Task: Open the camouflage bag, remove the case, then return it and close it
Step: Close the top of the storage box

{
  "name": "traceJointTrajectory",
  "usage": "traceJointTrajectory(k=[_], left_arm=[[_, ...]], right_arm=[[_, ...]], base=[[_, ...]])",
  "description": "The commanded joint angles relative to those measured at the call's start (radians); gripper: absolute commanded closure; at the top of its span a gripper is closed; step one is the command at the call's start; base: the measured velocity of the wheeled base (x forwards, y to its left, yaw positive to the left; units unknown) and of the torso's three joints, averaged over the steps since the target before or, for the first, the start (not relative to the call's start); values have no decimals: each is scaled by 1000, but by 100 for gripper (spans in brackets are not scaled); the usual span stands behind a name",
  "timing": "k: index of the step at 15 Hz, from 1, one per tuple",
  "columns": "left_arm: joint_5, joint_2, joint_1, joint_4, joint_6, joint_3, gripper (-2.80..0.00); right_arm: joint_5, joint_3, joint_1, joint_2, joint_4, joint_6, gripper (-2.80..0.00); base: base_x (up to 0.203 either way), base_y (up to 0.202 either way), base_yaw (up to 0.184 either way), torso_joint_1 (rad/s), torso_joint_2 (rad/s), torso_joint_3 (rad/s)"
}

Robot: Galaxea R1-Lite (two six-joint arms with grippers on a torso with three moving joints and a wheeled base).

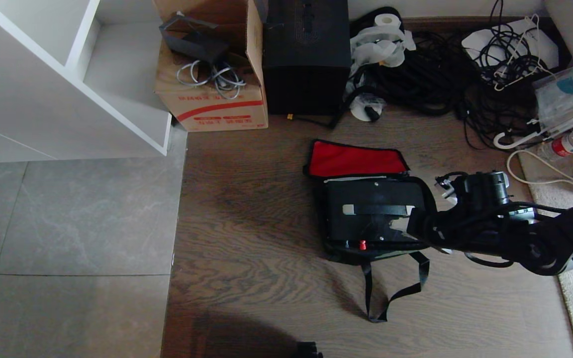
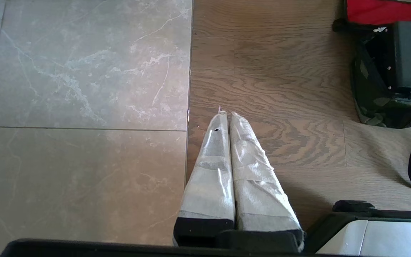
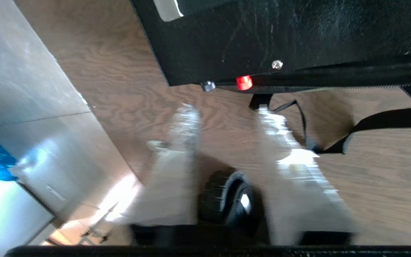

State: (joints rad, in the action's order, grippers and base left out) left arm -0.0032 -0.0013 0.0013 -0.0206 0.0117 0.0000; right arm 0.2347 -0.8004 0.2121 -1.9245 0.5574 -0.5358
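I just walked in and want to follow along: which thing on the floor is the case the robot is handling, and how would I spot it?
Look at the wooden floor, in front of the tall black box. There the camouflage bag lies open, red lid lining folded back. The case lies inside: flat, black, silver-ended handle, small red latch.

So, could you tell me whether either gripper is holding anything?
Nothing: the right gripper is open beside the flat black hard case; the left gripper is shut, empty.

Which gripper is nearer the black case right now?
Right. The right gripper hangs open beside the case in the open camouflage bag, holding nothing. The left gripper is shut over bare floor, well off to the bag's side.
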Motion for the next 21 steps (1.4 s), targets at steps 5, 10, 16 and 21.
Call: traceJointTrajectory(k=[5, 10, 16, 21], left_arm=[[0, 0, 0, -1, 1, 9, 0], [0, 0, 0, -1, 1, 11, 0], [0, -1, 0, -1, 1, 11, 0], [0, 0, 0, -1, 1, 11, 0]], right_arm=[[-142, 14, 58, -107, 5, 94, -280], [-278, -26, 86, -161, 34, 140, -280], [-274, -26, 73, -200, 37, 138, -280], [-266, -72, 107, -197, 103, -11, -280]], base=[[0, 0, 0, 0, 0, 0], [0, 0, 0, 0, 0, 0], [0, 0, 0, 0, 0, 0], [0, 0, 0, 0, 0, 0]])
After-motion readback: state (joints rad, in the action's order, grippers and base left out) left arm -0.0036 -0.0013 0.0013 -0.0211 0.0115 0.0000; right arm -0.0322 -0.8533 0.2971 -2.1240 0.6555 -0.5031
